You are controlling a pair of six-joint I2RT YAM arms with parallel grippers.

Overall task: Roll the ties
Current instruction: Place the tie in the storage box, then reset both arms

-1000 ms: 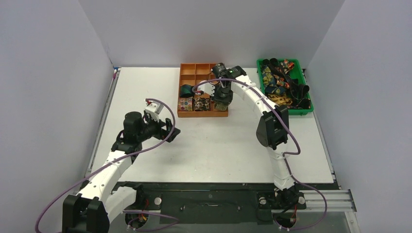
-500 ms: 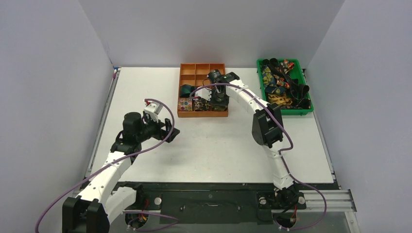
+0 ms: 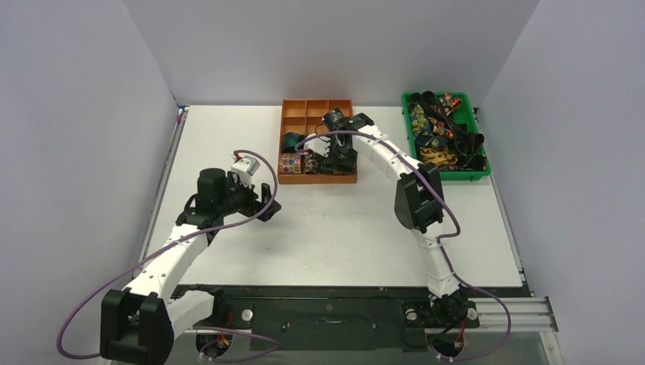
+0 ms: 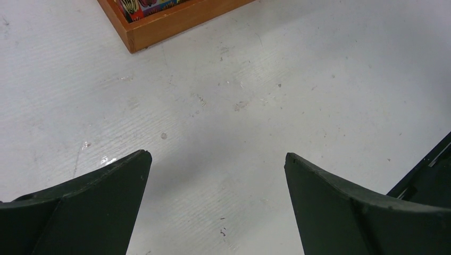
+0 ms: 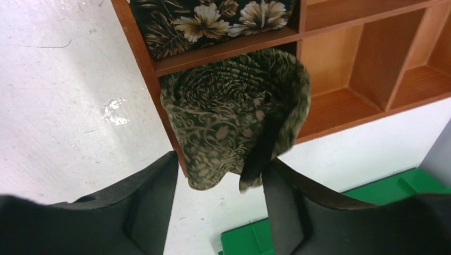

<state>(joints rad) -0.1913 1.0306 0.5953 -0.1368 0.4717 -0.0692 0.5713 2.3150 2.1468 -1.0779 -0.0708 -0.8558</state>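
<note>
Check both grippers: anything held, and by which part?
Left gripper is open and empty. Right gripper straddles one end of the rolled olive tie; whether it actually grips cannot be told.

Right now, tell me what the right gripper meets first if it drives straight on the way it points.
The rolled olive-gold tie, just ahead between the right gripper's jaws, at the wooden tray's corner compartment; how close is unclear.

table (image 3: pixel 342 224) — white | wooden divided tray (image 3: pixel 293 110), centre | green bin (image 3: pixel 465 176), right
</note>
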